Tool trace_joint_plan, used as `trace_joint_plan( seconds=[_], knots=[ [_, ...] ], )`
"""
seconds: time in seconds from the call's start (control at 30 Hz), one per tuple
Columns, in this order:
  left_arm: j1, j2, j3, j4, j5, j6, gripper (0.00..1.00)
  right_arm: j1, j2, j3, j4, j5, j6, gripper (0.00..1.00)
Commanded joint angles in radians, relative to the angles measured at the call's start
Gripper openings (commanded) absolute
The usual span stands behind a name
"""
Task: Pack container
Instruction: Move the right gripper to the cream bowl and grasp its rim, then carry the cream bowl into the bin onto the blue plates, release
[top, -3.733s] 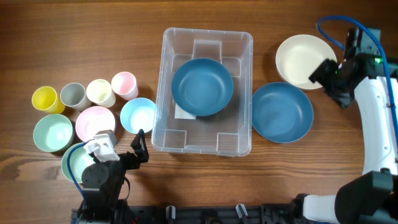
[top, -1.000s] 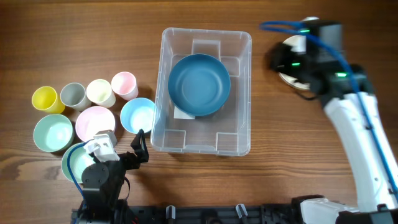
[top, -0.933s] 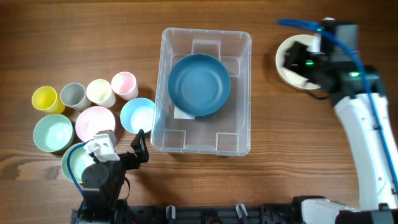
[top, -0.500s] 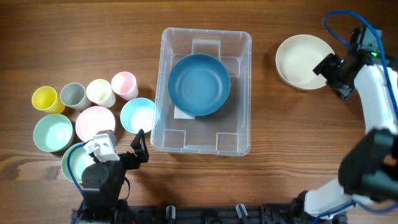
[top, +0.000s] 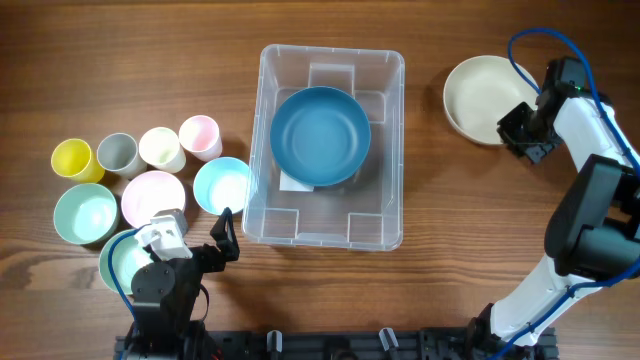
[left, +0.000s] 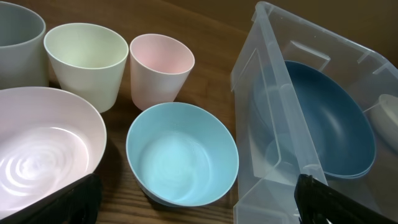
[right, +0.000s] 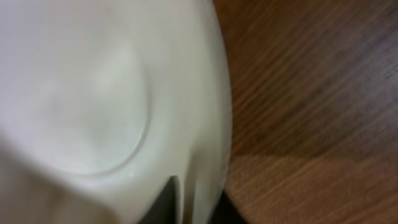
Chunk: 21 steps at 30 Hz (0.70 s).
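The container (top: 333, 51) is a clear plastic bin at the table's middle, with a dark blue bowl (top: 321, 136) inside it. The same container (left: 267, 74) and blue bowl (left: 329, 118) fill the right of the left wrist view. A cream bowl (top: 485, 97) sits on the wood to the container's right. My right gripper (top: 522, 128) is at that bowl's right rim and shut on it. In the right wrist view the cream bowl (right: 93, 93) fills the left of the frame, its rim pinched in the right gripper (right: 196, 202). My left gripper (top: 222, 240) stands open at the front left, holding nothing.
Left of the container stand a yellow cup (top: 76, 159), a grey cup (top: 118, 154), a cream cup (top: 160, 148) and a pink cup (top: 199, 136). In front of them sit a green bowl (top: 85, 213), a pink bowl (top: 153, 197) and a light blue bowl (top: 221, 185).
The blue bowl that lay right of the container is gone from the table. My right gripper came back to the cream bowl, moved to its right rim and shut on it. The left arm is still.
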<state>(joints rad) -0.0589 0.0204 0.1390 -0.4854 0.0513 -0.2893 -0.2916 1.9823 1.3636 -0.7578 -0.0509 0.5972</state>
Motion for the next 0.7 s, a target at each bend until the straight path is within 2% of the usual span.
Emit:
trace_joint_plan(
  seconds=[0.0,0.1,0.33,0.5,0.67],
  knots=[
    [-0.005,-0.004,-0.002,0.004,0.012,0.021,1.00,0.001,-0.018,-0.002,-0.040,0.017,0.005,0.04],
    [-0.005,-0.004,-0.002,0.004,0.012,0.021,1.00,0.001,-0.095,-0.002,-0.050,0.039,0.005,0.04],
    [-0.005,-0.004,-0.002,0.004,0.012,0.021,1.00,0.057,-0.496,-0.001,-0.010,-0.042,0.004,0.04],
    [-0.005,-0.004,-0.002,0.004,0.012,0.021,1.00,0.273,-0.676,-0.001,-0.014,-0.068,-0.054,0.04],
    [-0.005,-0.004,-0.002,0.004,0.012,0.021,1.00,0.551,-0.640,-0.002,-0.013,0.072,-0.035,0.04]
  ],
)
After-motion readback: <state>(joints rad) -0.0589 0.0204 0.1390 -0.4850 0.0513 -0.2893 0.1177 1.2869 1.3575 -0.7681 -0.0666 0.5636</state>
